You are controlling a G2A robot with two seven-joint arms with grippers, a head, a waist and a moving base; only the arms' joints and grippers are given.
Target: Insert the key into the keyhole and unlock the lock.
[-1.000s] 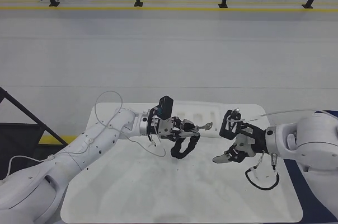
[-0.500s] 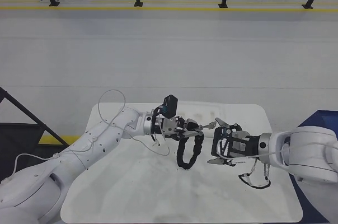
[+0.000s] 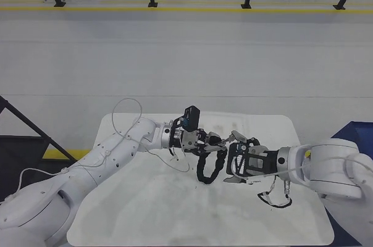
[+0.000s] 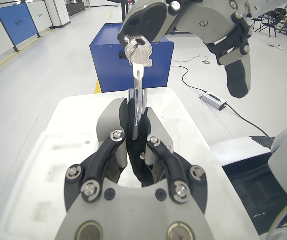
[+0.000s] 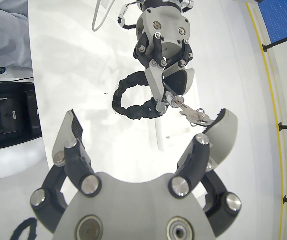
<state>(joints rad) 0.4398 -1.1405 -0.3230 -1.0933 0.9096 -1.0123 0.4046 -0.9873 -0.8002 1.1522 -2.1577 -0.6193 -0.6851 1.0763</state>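
Key (image 4: 138, 53) sits in keyhole (image 5: 178, 100), lock (image 4: 137, 98) clamped in left gripper (image 4: 134, 108) above table (image 3: 143, 210); right gripper (image 5: 146, 121) wide open, holding nothing (one pad (image 4: 146, 18) touches key's head) — turning step, likely next: close squarely on head, then twist

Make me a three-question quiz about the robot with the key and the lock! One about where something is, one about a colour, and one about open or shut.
1. Where is the key?
A. lying on the floor
B. stuck in the lock
C. hanging from a hook

2. What colour is the cable loop on the lock?
A. red
B. yellow
C. black

3. How is the right hand?
A. open
B. shut on the key
C. shut on the cable loop

Answers:
1 B: the key's blade goes into the keyhole of the lock, which the left hand grips.
2 C: the loop shows black against the white table.
3 A: its fingers stand wide apart.
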